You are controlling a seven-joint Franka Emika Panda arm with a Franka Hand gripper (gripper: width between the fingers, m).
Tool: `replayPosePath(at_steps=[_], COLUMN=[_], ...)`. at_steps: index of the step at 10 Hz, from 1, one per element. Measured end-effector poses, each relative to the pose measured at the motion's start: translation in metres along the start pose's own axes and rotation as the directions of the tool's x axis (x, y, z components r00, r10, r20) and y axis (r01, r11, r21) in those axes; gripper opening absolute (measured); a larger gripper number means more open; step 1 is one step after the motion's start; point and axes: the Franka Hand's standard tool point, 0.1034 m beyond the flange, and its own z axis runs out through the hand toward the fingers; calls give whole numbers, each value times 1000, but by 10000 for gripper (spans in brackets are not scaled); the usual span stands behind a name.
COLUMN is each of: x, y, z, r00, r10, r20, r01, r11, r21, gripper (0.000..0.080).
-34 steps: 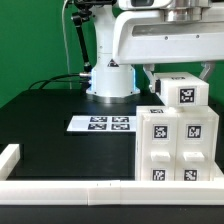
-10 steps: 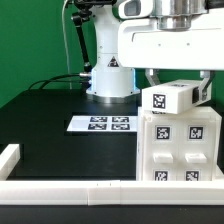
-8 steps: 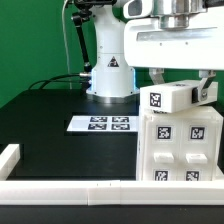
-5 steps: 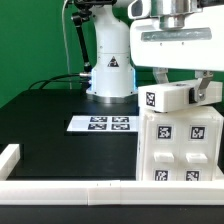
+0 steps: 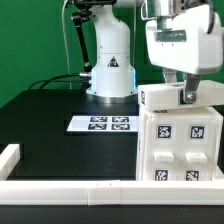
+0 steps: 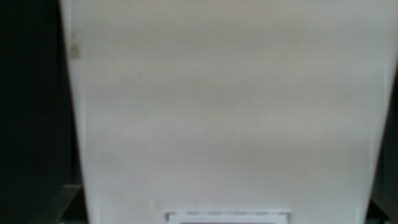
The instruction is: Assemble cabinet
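Black table [image 5: 60, 145] | cabinet [image 5: 180, 150] upright | top block [image 5: 157, 98] crosswise, apparently in tool [image 5: 183, 96]

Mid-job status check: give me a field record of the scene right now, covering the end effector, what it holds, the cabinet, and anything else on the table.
end effector: over the cabinet's top, appears shut on the small white block
small white block: tagged, roughly level, at the cabinet's top; contact unclear
cabinet: upright at the exterior view's right, tags on its front
marker board: flat on the black table, to the exterior view's left of the cabinet
border rail: along the near edge
wrist view: filled by a plain white surface
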Motion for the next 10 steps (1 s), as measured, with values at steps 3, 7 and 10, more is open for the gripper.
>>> replayPosePath(at_steps=[3,7,10], x=[2,0,3], y=[-1,0,1], z=[1,0,2], r00=[971,885,856], r10=[238,462,510], r20=[18,53,82], r01=[-238,-462,-510], r11=[971,887,860], r21=[6,-21,-32], gripper=[543,543,543])
